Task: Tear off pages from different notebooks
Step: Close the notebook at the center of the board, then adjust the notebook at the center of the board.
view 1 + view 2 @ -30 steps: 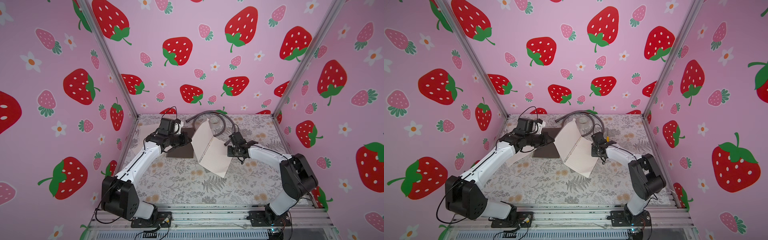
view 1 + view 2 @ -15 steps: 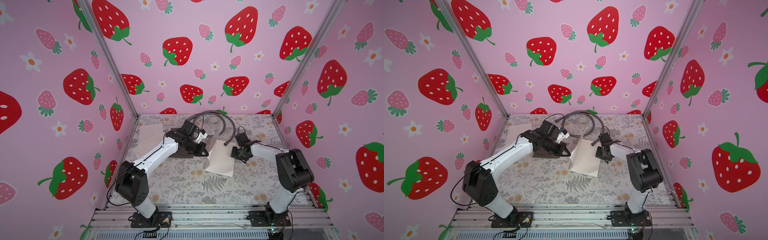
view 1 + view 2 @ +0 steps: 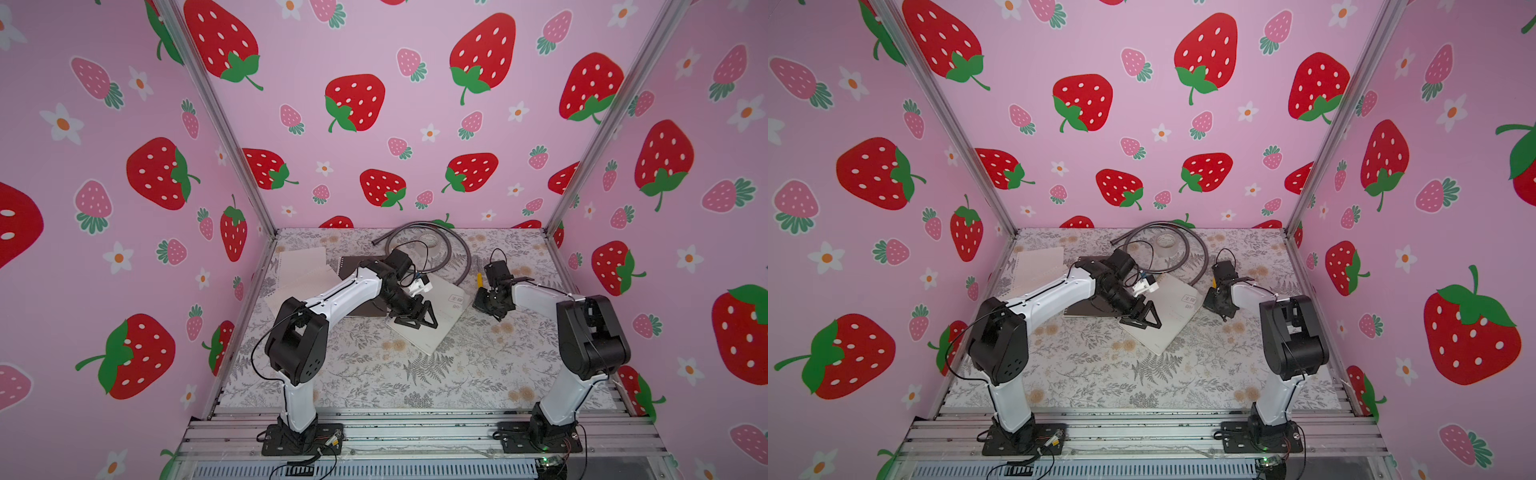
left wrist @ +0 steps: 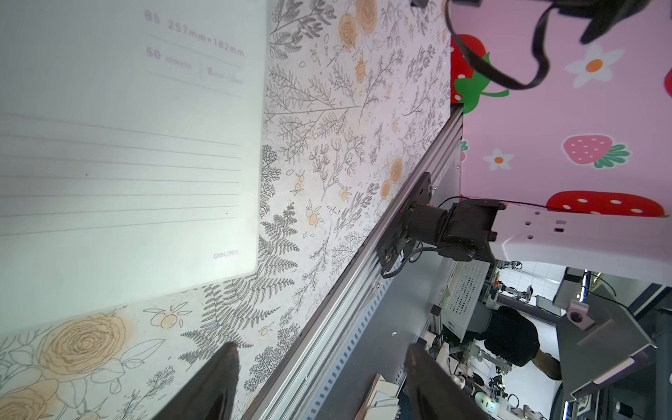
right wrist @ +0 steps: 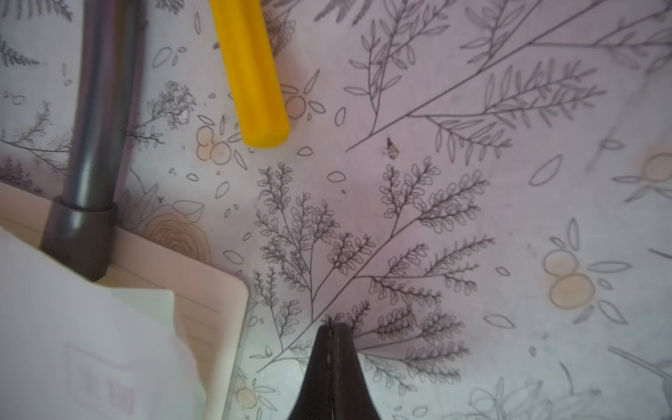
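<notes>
The whitish-covered notebook (image 3: 442, 320) (image 3: 1173, 318) lies flat and askew mid-table; its printed cover (image 4: 127, 145) fills much of the left wrist view. My left gripper (image 3: 415, 318) (image 3: 1142, 320) (image 4: 322, 354) hovers over that notebook's left part, open and empty. The dark notebook (image 3: 353, 266) (image 3: 1086, 309) lies beside it, mostly under my left arm. Loose torn pages (image 3: 303, 266) (image 3: 1038, 266) lie at the far left. My right gripper (image 3: 492, 303) (image 3: 1217, 305) (image 5: 332, 327) is shut on nothing, low over the cloth just off the whitish notebook's corner (image 5: 207, 291).
A grey hose (image 3: 459, 249) (image 5: 98, 109) curls at the back, its end resting on the whitish notebook. A tape roll (image 3: 430, 241) sits inside the hose loop. A yellow stick (image 3: 479, 279) (image 5: 254, 72) lies by my right gripper. Aluminium rails (image 3: 395, 432) edge the table front.
The sheet that stood raised between the arms has come down and the whitish notebook lies flat. My left arm swung right from the dark notebook and its gripper opened.
</notes>
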Motion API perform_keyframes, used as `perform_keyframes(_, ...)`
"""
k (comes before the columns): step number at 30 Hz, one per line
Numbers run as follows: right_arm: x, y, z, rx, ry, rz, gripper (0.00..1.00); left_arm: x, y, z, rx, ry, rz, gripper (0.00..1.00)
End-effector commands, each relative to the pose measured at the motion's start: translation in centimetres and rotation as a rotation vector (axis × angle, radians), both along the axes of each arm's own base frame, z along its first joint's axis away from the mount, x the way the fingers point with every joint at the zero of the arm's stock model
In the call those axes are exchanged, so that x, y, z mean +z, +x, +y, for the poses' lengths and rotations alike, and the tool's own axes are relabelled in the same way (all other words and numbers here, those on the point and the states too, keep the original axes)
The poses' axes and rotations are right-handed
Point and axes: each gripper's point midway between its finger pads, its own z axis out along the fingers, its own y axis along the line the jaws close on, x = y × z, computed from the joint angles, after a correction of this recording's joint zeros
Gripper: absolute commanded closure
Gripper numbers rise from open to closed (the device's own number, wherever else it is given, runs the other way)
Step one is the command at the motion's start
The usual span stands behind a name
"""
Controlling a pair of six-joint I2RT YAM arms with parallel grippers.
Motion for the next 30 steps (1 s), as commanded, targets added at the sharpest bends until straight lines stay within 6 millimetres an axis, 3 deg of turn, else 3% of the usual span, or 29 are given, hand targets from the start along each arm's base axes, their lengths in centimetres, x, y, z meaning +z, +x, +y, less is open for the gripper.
perform_keyframes(1,-1.1,0.1,1.1,0.03,0.046,0.034,0.99,2.6,0.3,1.1,0.042,-0.064,-0.035,0.26)
perform_keyframes(5,-1.7,0.8,3.6,0.085,0.097,0.047,0.99,3.4,2.7,3.9,0.2,-0.093,-0.062,0.31)
perform_keyframes(9,-2.7,1.4,7.5,0.157,0.168,0.053,0.99,3.3,4.1,6.5,0.331,-0.098,-0.072,0.32)
perform_keyframes(16,-3.2,4.1,14.1,0.286,0.209,0.024,0.99,3.1,4.0,8.3,0.388,-0.077,-0.08,0.33)
perform_keyframes(20,-2.6,5.6,15.7,0.322,0.241,-0.01,0.99,2.7,3.7,8.8,0.405,-0.062,-0.074,0.33)
perform_keyframes(23,-0.6,7.0,16.5,0.349,0.263,-0.101,0.94,2.5,3.8,9.7,0.437,-0.039,-0.09,0.33)
perform_keyframes(26,2.5,8.5,17.1,0.409,0.237,-0.22,0.87,2.6,4.3,11.6,0.5,0.028,-0.165,0.33)
perform_keyframes(28,6.1,9.7,16.5,0.418,0.159,-0.351,0.87,2.9,4.9,14.0,0.572,0.132,-0.276,0.31)
perform_keyframes(30,9.8,10.6,14.3,0.36,0.044,-0.472,0.84,4.0,5.5,16.5,0.653,0.219,-0.402,0.3)
